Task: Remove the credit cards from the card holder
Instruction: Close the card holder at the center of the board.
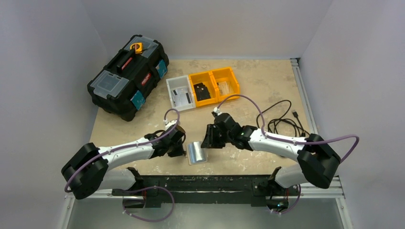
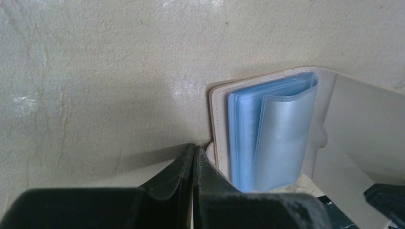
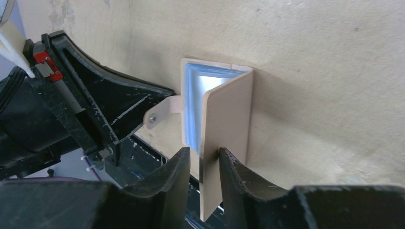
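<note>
The card holder (image 1: 197, 152) lies opened on the table between my two grippers. Its pale beige cover (image 3: 229, 114) stands up on edge, and light blue plastic sleeves (image 2: 272, 133) fan out inside. No credit cards show apart from the sleeves. My left gripper (image 2: 193, 148) is shut at the holder's left edge. The snap tab (image 3: 155, 117) sits right beside its tips, and I cannot tell whether it is pinched. My right gripper (image 3: 204, 151) straddles the upright cover. Its right finger touches the cover, with a gap left on the other side.
A black toolbox (image 1: 128, 76) stands at the back left. A white bin (image 1: 180, 93) and two yellow bins (image 1: 214, 85) sit behind the holder. A coiled black cable (image 1: 282, 121) lies to the right. The table's front rail (image 1: 210, 180) runs just below the holder.
</note>
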`<state>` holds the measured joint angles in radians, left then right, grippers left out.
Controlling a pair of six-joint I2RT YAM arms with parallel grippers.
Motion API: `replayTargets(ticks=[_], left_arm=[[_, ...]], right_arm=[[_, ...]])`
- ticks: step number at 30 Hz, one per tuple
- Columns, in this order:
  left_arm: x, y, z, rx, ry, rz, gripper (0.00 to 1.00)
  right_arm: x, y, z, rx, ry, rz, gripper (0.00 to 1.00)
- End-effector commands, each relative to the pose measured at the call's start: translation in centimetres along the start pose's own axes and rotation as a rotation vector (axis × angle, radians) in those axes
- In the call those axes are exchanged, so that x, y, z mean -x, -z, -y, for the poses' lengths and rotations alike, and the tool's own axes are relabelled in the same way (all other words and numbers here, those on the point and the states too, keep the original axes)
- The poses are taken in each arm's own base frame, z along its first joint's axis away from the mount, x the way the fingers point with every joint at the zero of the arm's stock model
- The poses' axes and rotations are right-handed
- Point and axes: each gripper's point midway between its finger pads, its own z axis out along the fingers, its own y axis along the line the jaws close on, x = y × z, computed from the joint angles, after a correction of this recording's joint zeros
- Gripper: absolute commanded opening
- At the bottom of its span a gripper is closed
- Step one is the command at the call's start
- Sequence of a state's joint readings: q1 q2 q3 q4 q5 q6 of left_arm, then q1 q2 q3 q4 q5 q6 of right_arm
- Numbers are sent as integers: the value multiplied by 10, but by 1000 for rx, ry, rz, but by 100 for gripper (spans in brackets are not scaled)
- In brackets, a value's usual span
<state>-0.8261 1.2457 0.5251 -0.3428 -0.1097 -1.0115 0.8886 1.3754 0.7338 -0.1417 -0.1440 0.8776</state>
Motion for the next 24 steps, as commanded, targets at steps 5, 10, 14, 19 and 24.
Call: replayTargets(ticks=[5,10,14,19,24], left_arm=[[2,-5,8,-50,13,17,0],[0,-6,8,-59,13,9,0],[0,-5,7,-60,13,10,0],[-1,-2,4,-57,13,12,0],[0,5,-6,-16,11,22,0]], right_arm=[[11,-12,-42,88,-22,43,37],[11,-28,-46,110,-64,39,44],[11,-36,-47,121,-87,39,50],[10,-42,-49,140,-107,35,52],[9,-41,-52,159,-115,32,54]])
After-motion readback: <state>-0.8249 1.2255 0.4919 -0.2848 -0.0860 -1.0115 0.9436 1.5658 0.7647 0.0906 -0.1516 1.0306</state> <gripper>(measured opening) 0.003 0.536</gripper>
